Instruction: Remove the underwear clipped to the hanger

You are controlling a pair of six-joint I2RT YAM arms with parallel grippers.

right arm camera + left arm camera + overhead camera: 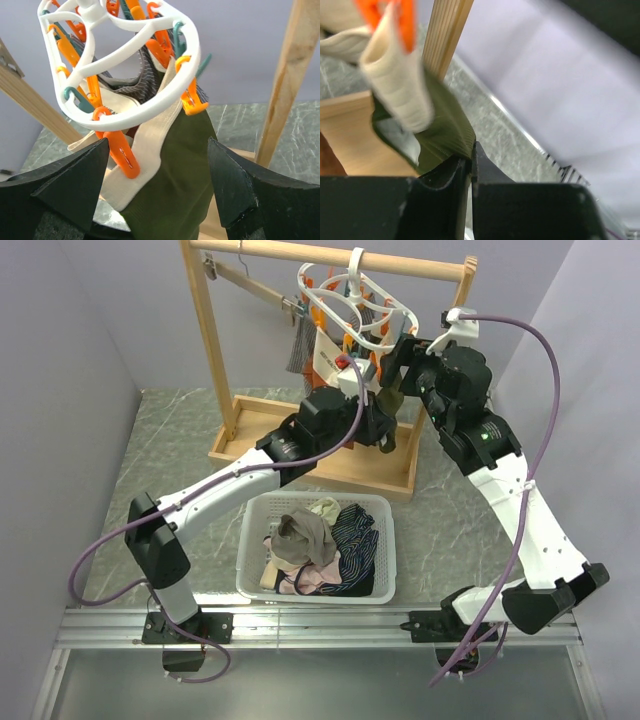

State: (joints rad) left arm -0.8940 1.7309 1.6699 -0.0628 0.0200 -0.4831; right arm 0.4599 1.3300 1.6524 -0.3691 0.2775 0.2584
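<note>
Left gripper (pixel 471 161) pinched almost shut on the hem of the olive brief (pixel 445 135), below the hanger (pixel 150 107). I read that as grip for a downward tug. Right gripper (pixel 157 147) gapes wide under the hanger, empty, straddling that brief. An orange peg (pixel 192 100) on the hanger's rim pins its top.

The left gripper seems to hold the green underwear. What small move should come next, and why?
Probably draw the left gripper gently downward. It pinches the lower edge of the olive green underwear, whose top appears clipped by an orange peg on the hanger. The right gripper is open beside the hanger and holds nothing.
</note>
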